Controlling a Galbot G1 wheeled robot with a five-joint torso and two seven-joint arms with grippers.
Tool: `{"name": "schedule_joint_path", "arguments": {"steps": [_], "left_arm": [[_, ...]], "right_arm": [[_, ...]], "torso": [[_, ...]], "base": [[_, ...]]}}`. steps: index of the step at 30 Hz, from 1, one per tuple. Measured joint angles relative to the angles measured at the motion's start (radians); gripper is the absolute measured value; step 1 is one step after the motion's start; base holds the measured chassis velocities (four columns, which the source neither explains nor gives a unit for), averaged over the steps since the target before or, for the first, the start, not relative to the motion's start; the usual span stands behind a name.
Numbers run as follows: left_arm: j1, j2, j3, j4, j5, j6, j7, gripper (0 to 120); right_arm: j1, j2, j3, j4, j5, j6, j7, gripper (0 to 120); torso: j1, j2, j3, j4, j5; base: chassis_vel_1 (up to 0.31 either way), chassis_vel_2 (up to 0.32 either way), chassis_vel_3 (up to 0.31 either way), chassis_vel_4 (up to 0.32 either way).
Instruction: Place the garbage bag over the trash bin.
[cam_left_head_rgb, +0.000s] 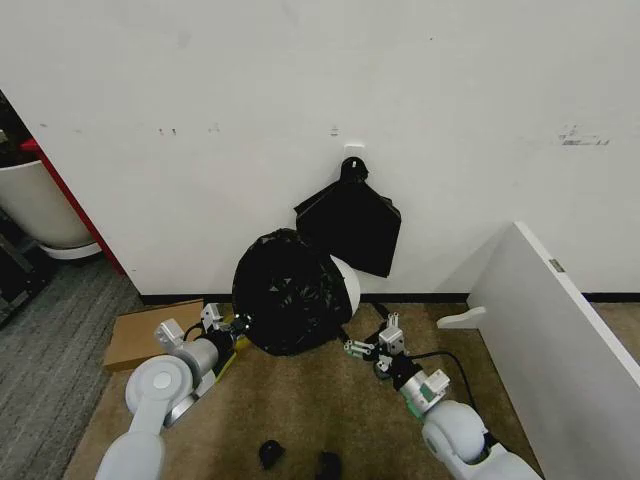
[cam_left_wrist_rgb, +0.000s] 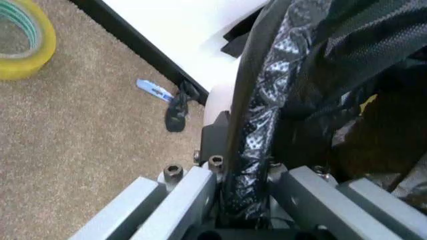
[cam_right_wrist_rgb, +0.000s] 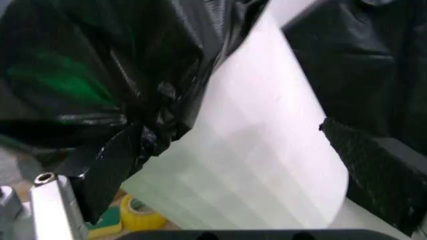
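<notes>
Trash bin (cam_left_head_rgb: 347, 283) lay tipped on its side on brown carpet against white wall, mouth facing robot, almost wholly covered by garbage bag (cam_left_head_rgb: 285, 290); only a white sliver of bin wall exposed on robot's right side; glossy wrinkled film stretched across mouth and bulging toward camera; in right wrist view white bin wall (cam_right_wrist_rgb: 253, 165) seen tapering, bag (cam_right_wrist_rgb: 100, 65) gathered over rim end with a crumpled fold hanging at its edge. Left gripper (cam_left_head_rgb: 228, 327) low at bag's left edge, touching film; in left wrist view fingers (cam_left_wrist_rgb: 175, 200) closed on a taut pleat of bag (cam_left_wrist_rgb: 257, 135) running up between them, bin rim edge just behind. Right gripper (cam_left_head_rgb: 368, 347) just off bin's lower right, near exposed white wall, fingers spread apart and holding nothing; one dark textured finger (cam_right_wrist_rgb: 373, 175) seen clear of bin wall in right wrist view. Flat black house-shaped stack (cam_left_head_rgb: 350, 225) hung on wall above and behind bin; cardboard sheet (cam_left_head_rgb: 150, 333) on floor to left; yellow tape roll (cam_left_wrist_rgb: 20, 42) on carpet nearby; two small black scraps (cam_left_head_rgb: 270, 453) on carpet in front; white panel (cam_left_head_rgb: 555, 330) leaning at right.
</notes>
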Motion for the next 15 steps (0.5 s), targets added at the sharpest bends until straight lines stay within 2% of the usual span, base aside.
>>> {"name": "schedule_joint_path", "arguments": {"steps": [4,11,15], "left_arm": [[0.000,0.002,-0.002,-0.005,-0.002,0.013,0.000,0],[0.004,0.007,-0.009,-0.015,-0.003,0.032,0.000,0],[0.007,0.012,-0.011,-0.019,-0.003,0.034,0.000,0]], "right_arm": [[0.019,0.008,0.013,-0.041,-0.044,0.039,-0.001,100],[0.046,0.018,0.042,-0.098,-0.202,0.090,0.046,100],[0.043,0.018,0.043,-0.100,-0.216,0.102,0.057,100]], "torso": [[0.000,0.000,0.000,0.0001,0.0000],[0.000,0.000,0.000,0.0001,0.0000],[0.000,0.000,0.000,0.0001,0.0000]], "base": [[0.000,0.000,0.000,0.000],[0.000,0.000,0.000,0.000],[0.000,0.000,0.000,0.000]]}}
